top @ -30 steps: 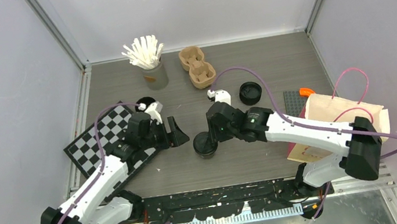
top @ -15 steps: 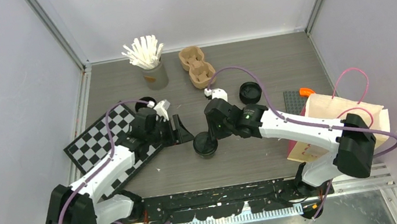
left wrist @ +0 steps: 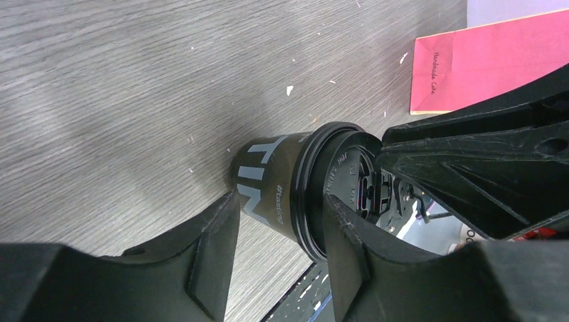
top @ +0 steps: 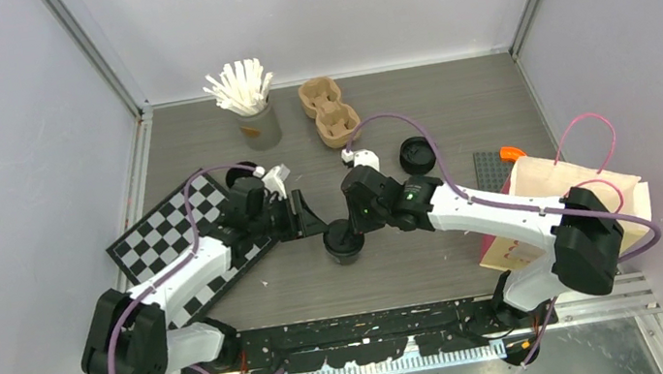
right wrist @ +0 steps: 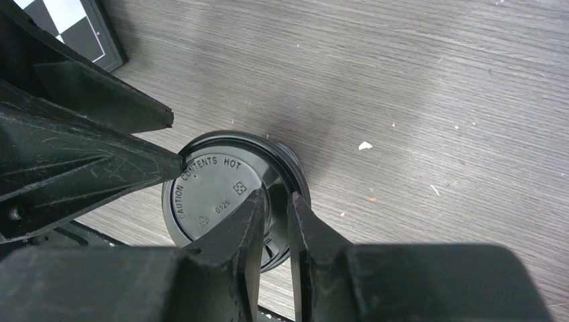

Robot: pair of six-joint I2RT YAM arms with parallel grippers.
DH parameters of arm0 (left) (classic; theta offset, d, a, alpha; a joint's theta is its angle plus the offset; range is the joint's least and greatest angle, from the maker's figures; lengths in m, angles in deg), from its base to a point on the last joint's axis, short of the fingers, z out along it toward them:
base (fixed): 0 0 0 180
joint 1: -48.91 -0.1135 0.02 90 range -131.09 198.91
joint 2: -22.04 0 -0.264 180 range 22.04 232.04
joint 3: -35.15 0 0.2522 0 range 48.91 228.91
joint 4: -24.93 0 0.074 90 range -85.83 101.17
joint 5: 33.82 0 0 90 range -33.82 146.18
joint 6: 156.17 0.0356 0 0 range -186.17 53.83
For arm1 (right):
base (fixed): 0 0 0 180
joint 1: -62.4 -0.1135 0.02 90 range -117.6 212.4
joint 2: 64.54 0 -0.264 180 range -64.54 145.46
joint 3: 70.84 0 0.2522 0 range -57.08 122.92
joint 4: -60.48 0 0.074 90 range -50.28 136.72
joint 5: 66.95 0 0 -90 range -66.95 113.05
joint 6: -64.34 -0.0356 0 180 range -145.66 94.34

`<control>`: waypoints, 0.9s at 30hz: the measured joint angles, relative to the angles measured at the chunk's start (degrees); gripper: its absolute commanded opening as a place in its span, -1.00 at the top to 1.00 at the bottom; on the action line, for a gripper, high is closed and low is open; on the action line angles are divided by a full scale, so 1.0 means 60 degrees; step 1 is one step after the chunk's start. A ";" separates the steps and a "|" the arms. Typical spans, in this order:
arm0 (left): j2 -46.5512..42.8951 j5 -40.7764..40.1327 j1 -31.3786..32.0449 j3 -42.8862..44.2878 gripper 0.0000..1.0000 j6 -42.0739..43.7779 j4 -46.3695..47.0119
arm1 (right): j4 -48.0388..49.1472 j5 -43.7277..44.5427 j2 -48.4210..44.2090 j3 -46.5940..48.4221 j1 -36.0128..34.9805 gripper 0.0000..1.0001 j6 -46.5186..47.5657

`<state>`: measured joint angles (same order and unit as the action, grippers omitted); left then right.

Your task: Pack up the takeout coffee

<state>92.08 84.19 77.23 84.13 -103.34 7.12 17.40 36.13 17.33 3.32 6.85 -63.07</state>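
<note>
A small black paper cup [top: 343, 244] with pale lettering [left wrist: 265, 188] stands mid-table with a black lid [right wrist: 215, 191] on it. My right gripper [right wrist: 275, 198] is shut on the lid's near rim from above; it also shows in the top view [top: 354, 226]. My left gripper [left wrist: 278, 235] is open, its fingers [left wrist: 215, 245] at the lid's left edge, one tip touching the lid's rim. A second black lid [top: 417, 153] lies to the back right. Another black cup [top: 245, 170] is partly hidden behind the left arm.
A grey cup of white sticks [top: 250, 110] and a brown pulp carrier [top: 329, 114] stand at the back. A chessboard [top: 168, 234] lies under the left arm. A paper bag [top: 574, 197] over a pink card [left wrist: 470, 60] and a grey plate [top: 492, 169] are at right.
My left gripper has moved right, up to the cup, its fingers now at the lid's left edge. The right gripper has just closed on the lid; the cup stays put.
</note>
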 measured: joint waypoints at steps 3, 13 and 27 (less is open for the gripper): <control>0.0240 0.0197 -0.0022 0.0007 0.22 -0.0025 0.0299 | 0.0120 0.0051 0.0004 -0.0076 0.0073 0.52 0.0004; 0.0484 0.0492 -0.0055 0.0062 0.11 -0.0055 0.0710 | 0.0576 0.0157 -0.0127 -0.0404 0.0171 0.53 0.0011; -0.0368 0.0415 -0.0033 -0.0229 -0.22 -0.0015 -0.0331 | 0.0302 -0.0382 -0.0656 -0.0535 0.0168 0.31 -0.0004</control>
<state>89.87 86.68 77.03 82.75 -103.42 5.13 19.21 33.84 13.39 0.11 7.85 -63.09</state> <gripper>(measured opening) 0.602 0.342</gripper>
